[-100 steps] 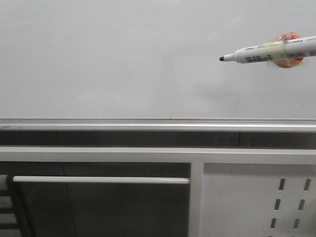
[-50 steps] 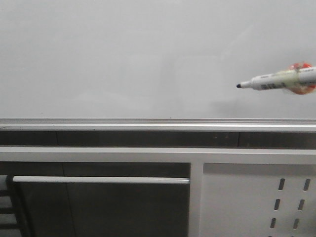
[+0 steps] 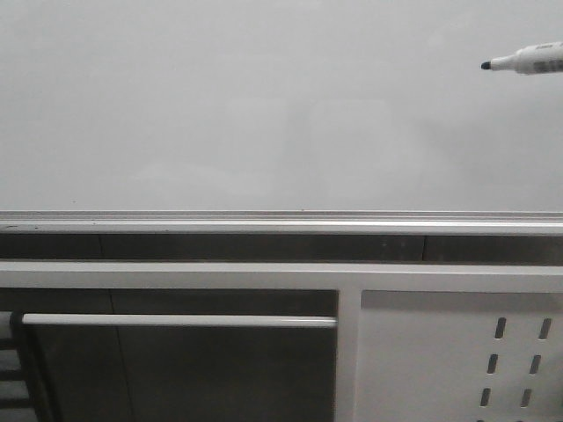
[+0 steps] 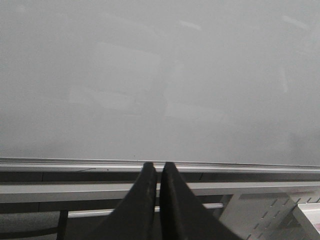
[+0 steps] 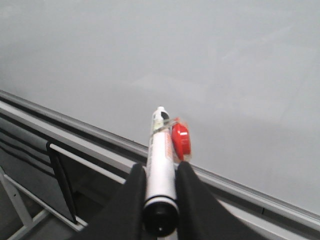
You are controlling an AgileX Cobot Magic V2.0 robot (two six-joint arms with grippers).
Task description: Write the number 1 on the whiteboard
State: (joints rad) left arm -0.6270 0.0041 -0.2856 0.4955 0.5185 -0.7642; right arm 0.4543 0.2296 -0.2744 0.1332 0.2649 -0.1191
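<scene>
The whiteboard [image 3: 264,105] fills the upper front view, plain white, with a silver strip [image 3: 264,218] along its lower edge. No number 1 shows on it in any view. A white marker pen [image 3: 528,60] with a black tip enters at the upper right edge, tip pointing left. In the right wrist view my right gripper [image 5: 159,170] is shut on the marker [image 5: 161,165], which has a red piece [image 5: 180,140] taped to its side and points at the whiteboard [image 5: 200,60]. My left gripper [image 4: 156,167] is shut and empty, in front of the board's lower strip [image 4: 75,165].
Below the board is a white frame with a horizontal rail [image 3: 176,320] and a white metal panel with slotted holes [image 3: 457,360] at the lower right. A dark upright bar [image 5: 62,180] stands below the board in the right wrist view.
The marker first dropped and moved right, then rose and moved further right, so only its tip end shows at the upper right edge now. The board stays unmarked.
</scene>
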